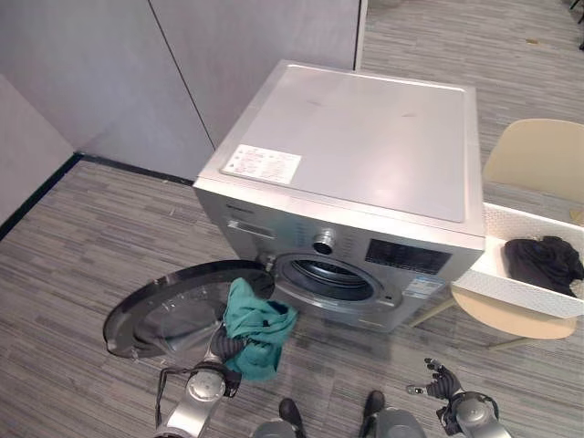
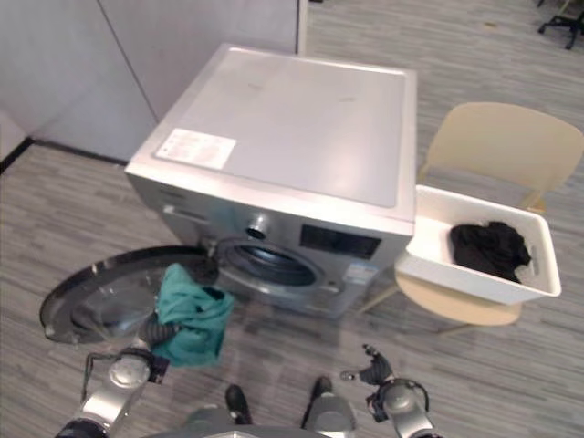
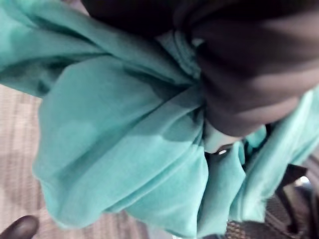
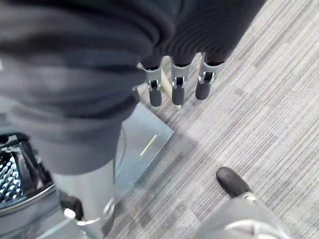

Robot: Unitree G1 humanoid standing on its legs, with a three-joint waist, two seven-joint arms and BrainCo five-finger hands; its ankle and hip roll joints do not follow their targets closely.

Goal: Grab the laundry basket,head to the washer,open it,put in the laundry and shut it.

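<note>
A silver front-loading washer stands with its round door swung open to the left and the drum opening exposed. My left hand is shut on a teal garment, holding it just in front of the open door and left of the drum opening. In the left wrist view the teal cloth bunches right beside the hand's dark cover. The white laundry basket rests on a beige chair right of the washer, with dark laundry in it. My right hand hangs low and open, holding nothing.
Grey walls run behind and left of the washer. Striped grey floor lies in front of the machine. The open door takes up floor room at the lower left. A dark office chair base shows at the far right.
</note>
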